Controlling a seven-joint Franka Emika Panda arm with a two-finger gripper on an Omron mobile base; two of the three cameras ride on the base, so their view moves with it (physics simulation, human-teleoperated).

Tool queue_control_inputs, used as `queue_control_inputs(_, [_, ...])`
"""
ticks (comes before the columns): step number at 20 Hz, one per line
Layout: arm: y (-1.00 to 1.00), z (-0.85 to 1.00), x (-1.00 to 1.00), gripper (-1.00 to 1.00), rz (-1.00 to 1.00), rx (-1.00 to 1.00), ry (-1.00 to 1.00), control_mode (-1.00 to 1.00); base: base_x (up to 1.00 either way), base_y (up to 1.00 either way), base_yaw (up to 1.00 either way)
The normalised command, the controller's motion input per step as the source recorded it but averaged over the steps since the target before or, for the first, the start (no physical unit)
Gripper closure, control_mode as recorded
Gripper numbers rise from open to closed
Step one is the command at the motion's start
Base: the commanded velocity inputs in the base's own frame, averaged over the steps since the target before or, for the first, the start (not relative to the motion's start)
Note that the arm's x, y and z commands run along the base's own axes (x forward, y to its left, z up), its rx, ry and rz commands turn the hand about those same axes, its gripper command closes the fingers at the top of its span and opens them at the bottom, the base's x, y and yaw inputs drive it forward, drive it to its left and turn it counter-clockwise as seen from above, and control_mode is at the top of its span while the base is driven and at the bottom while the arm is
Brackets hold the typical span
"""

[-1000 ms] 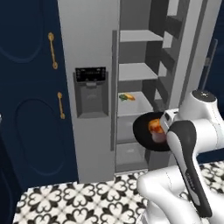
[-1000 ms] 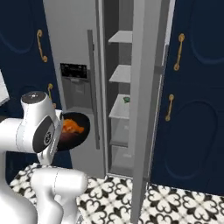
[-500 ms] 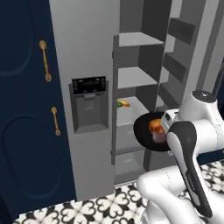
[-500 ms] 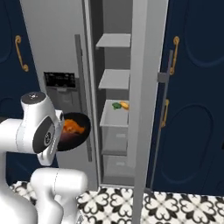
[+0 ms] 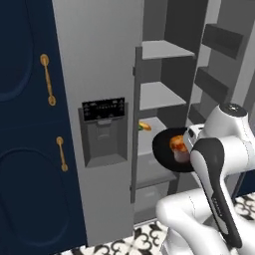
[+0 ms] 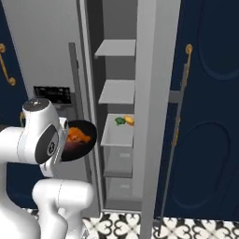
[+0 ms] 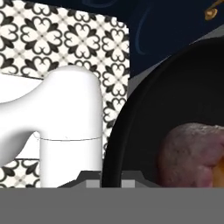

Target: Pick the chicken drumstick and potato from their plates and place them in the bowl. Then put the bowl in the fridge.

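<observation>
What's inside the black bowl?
Inside the bowl you can see the orange chicken drumstick and, in the hand view, the purple potato beside it. The robot's arm covers part of the bowl, so its far side is hidden.

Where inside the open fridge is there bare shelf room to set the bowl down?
The top two shelves of the fridge look bare. The third shelf carries small food near its back, leaving its front free. The bowl hangs beside it.

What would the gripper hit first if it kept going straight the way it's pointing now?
Probably the patterned floor: the gripper, shut on the black bowl, seems to point down at it past the bowl's rim, though depth is unclear.
</observation>
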Motion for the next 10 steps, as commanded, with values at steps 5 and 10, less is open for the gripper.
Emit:
queue_control_inputs(5, [0.0,0.0,0.0,1.0,0.0,0.0,0.0,1.0,0.43,-0.22,0.0])
queue_control_inputs(10, [0.0,0.0,0.0,1.0,0.0,0.0,0.0,1.0,0.46,-0.1,-0.04])
